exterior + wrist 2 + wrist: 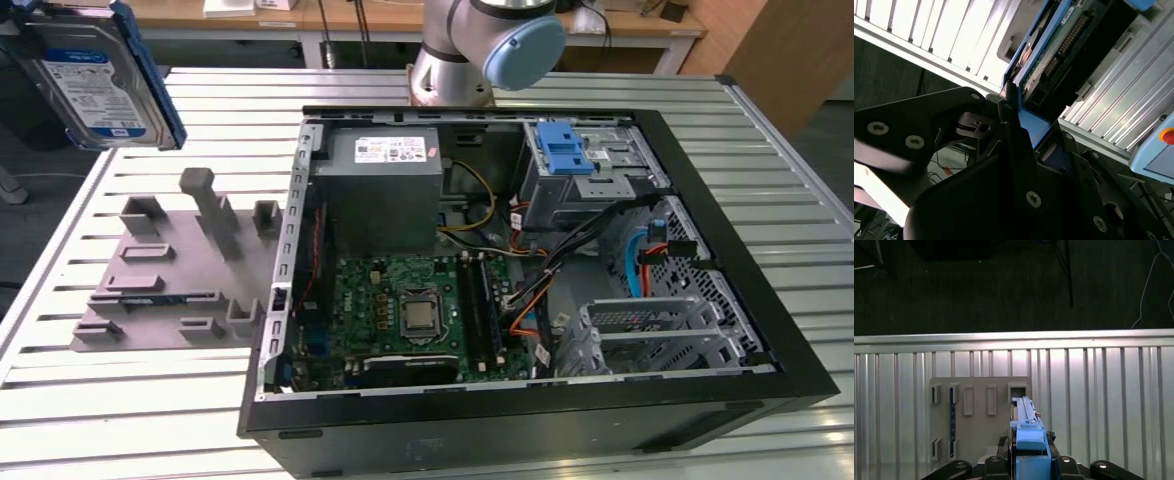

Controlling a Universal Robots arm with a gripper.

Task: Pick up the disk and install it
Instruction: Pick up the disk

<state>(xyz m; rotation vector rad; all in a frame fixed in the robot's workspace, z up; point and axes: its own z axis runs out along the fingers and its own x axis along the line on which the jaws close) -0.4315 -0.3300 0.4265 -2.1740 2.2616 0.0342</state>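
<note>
One disk (100,75) hangs aloft, long axis near upright.

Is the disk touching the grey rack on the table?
Apart. In the exterior view the disk hangs raised above the table, with bare slats showing between it and the grey rack.

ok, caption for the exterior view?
Disk held aloft at the exterior view's left, above the grey fixture plate, beside the open computer case.

The disk (94,75) (label showing) hangs in the air, apart from the computer case (534,435).
</note>
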